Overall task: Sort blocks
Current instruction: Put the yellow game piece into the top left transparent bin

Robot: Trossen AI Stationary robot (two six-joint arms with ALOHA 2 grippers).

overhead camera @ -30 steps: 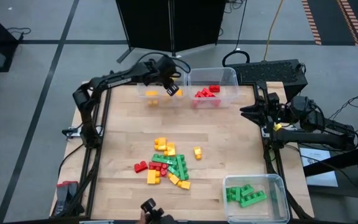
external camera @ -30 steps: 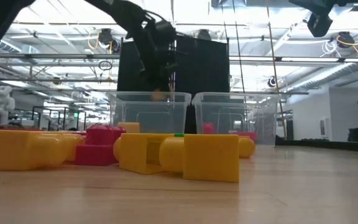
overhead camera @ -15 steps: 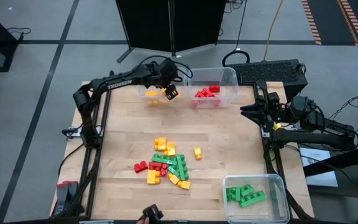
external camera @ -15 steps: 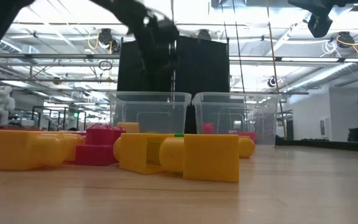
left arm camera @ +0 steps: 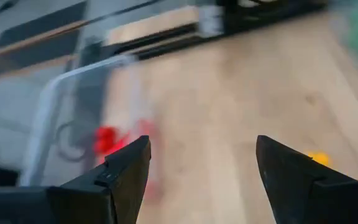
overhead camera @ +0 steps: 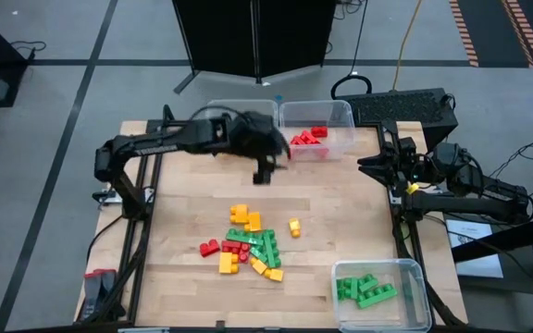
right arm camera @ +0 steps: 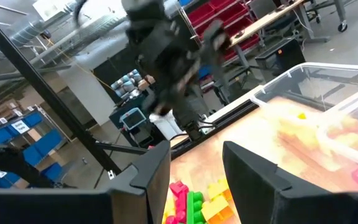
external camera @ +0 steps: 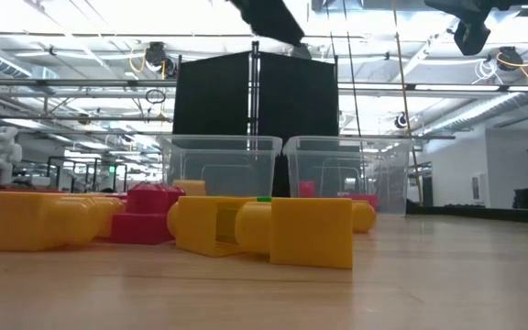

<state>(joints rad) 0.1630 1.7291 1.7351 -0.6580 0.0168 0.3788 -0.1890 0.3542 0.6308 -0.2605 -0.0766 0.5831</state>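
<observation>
Since a second ago the left arm has swung away from the bin [overhead camera: 218, 109] at upper centre of the high view, and its fingers have let go, so the left gripper [overhead camera: 264, 172] now hangs empty and spread over bare worktop [overhead camera: 340, 217] just below the two back bins. What matters for the next pick, I'd guess: the blocks [overhead camera: 249, 241] sit in a loose pile at centre frame, straight down-frame from those fingers and near them, much closer than to the right gripper [overhead camera: 375, 167], which waits at the right edge with fingers apart and nothing in them. The pile's long axis runs roughly diagonal, upper left to lower right, with yellow ones on top, green in the middle, red at lower left. One lone yellow block [overhead camera: 294, 226] lies apart to the right of the pile, probably the easiest grab. Red bin [overhead camera: 340, 112] is upper centre-right, green bin [overhead camera: 416, 275] lower right. Nothing stands between the fingers and the pile; the tight packing is the only nuisance.
</observation>
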